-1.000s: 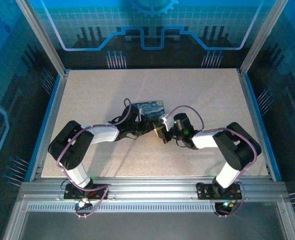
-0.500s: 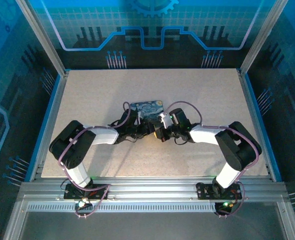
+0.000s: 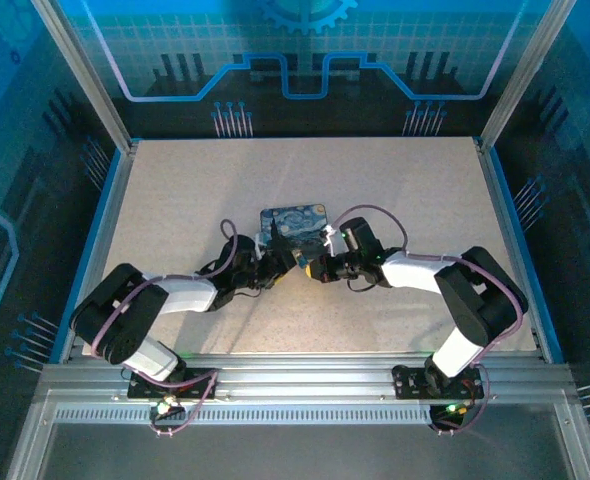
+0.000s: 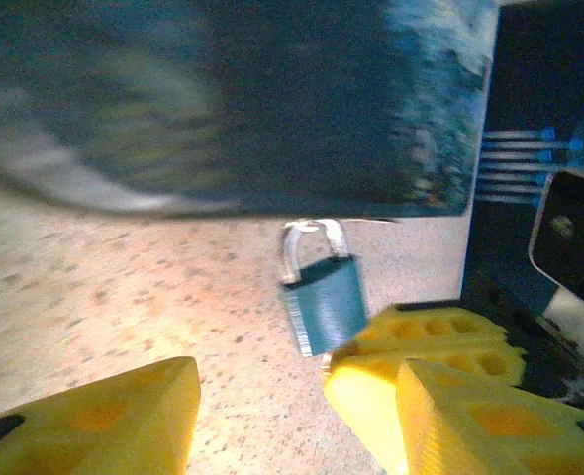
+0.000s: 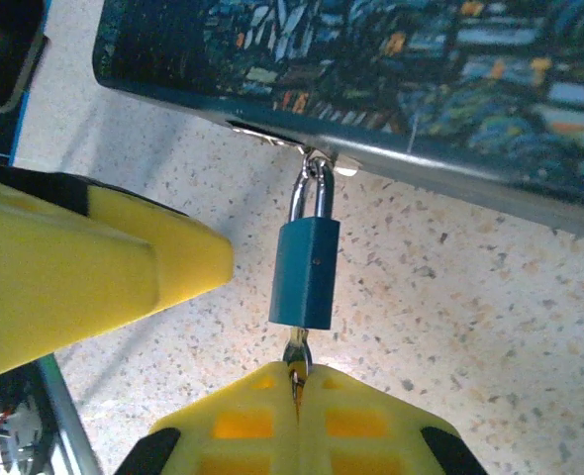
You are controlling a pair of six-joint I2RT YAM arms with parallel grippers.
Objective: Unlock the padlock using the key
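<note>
The small blue-grey padlock point(image 5: 305, 272) hangs by its shackle from the hasp of the dark blue painted box point(image 5: 371, 69). The thin key point(image 5: 295, 348) sticks in the padlock's underside, and my right gripper point(image 5: 297, 376) is shut on the key's head. In the left wrist view the padlock point(image 4: 322, 302) hangs under the box edge point(image 4: 223, 109). My left gripper point(image 4: 297, 386) stands open just short of it, touching nothing. From above, the left gripper point(image 3: 280, 262) and the right gripper point(image 3: 313, 268) meet in front of the box point(image 3: 293, 220).
One yellow left finger point(image 5: 94, 267) sits close to the left of the padlock in the right wrist view. The speckled table point(image 3: 395, 190) stretches around the box, edged by blue rails and the metal frame point(image 3: 305, 375) at the near side.
My left gripper has opened, let go of the padlock and drawn back toward the near left. The right gripper stayed shut on the key and shifted slightly.
</note>
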